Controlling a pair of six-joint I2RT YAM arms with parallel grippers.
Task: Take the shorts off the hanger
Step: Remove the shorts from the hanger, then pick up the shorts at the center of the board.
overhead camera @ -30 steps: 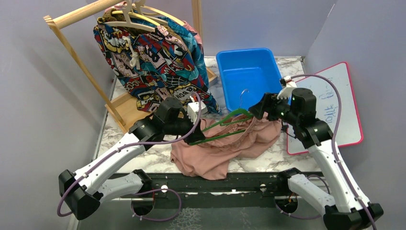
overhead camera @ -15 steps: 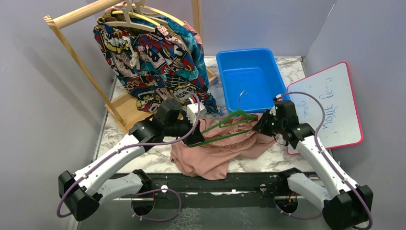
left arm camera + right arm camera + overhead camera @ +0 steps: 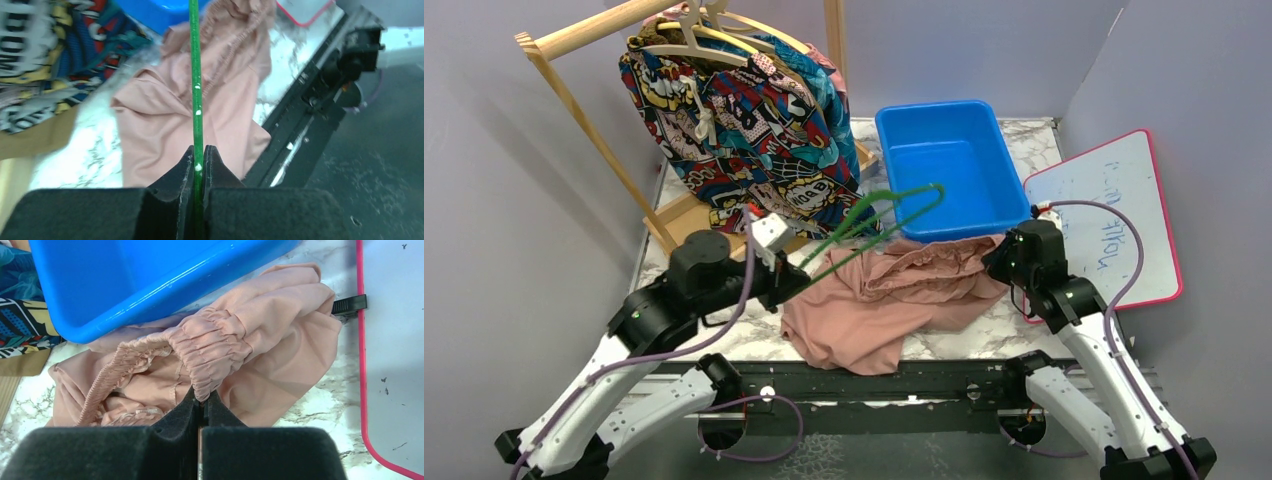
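Marble table under pink shorts, blue bin

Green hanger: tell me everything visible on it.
Thin green hanger, looks like coated wire, with small white flecks. The left gripper is shut on one end; the rest slants up and away over the dusty pink shorts toward the blue bin. It looks clear of the waistband; hook not discernible.

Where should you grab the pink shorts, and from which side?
Grab the pink shorts by the gathered elastic waistband, coming from the right, low over the table. It stands up as a thick ridge that is easy to pinch; the rest lies flat. The right gripper pinches it there.
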